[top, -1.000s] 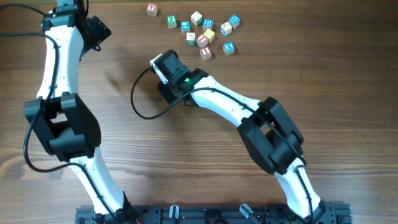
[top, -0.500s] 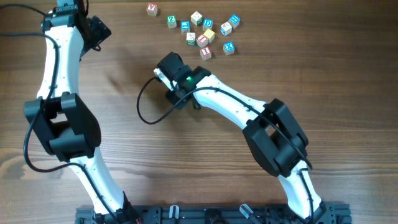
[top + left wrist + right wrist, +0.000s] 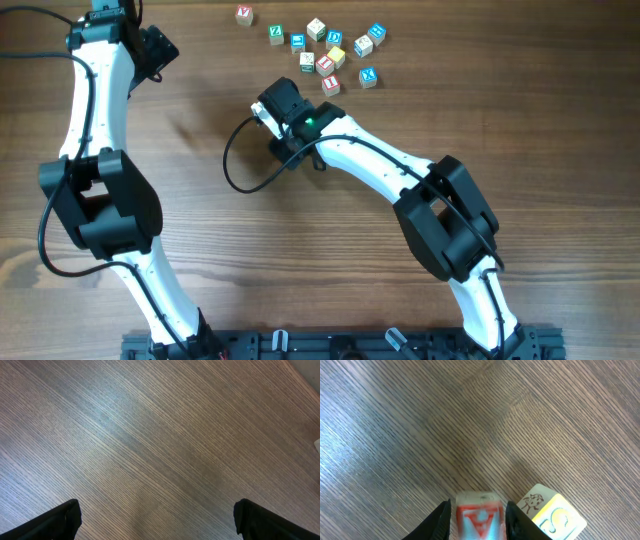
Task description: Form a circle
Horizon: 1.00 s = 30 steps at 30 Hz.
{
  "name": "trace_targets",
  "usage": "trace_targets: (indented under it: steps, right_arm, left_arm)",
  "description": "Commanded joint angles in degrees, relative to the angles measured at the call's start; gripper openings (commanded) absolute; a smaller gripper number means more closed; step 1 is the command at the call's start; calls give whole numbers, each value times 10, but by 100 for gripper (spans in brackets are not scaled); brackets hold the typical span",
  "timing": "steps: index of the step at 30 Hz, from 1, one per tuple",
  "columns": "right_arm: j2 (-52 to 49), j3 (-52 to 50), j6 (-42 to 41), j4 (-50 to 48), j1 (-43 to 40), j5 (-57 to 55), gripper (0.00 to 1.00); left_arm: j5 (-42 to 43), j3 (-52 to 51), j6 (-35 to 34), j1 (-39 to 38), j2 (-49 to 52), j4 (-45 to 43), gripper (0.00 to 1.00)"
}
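Circle not formed yet: right claw (image 3: 477,513) is around red cube (image 3: 477,520) just beside yellow cube (image 3: 551,514); loose cubes (image 3: 325,63) lie scattered. Left claw (image 3: 157,516) open, empty. Most placing remains, I'd say.

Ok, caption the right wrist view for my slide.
Right gripper flanking a red-lettered cube over the wooden table, a yellow-lettered cube just beside it.
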<state>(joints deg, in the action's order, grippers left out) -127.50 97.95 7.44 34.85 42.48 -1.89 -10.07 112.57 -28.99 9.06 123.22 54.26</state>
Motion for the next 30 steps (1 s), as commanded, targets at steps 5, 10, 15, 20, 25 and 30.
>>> trace_targets:
  steps: [5,10,15,20,25,30]
  right_arm:
    - [-6,-2,5,-3,0,15,39]
    - [-6,-2,-1,-9,0,14,50]
    - [-1,7,-51,-55,0,15,49]
    - [27,25,-94,-52,-2,7,27]
    - [27,24,-121,-2,-2,24,4]
    - [27,24,-184,32,-11,0,4]
  left_arm:
    - [-7,6,3,1,-2,0,100]
    - [-7,6,3,1,-2,0,100]
    - [-7,6,3,1,-2,0,100]
    - [-7,6,3,1,-2,0,100]
    - [-7,6,3,1,-2,0,100]
    - [-7,6,3,1,-2,0,100]
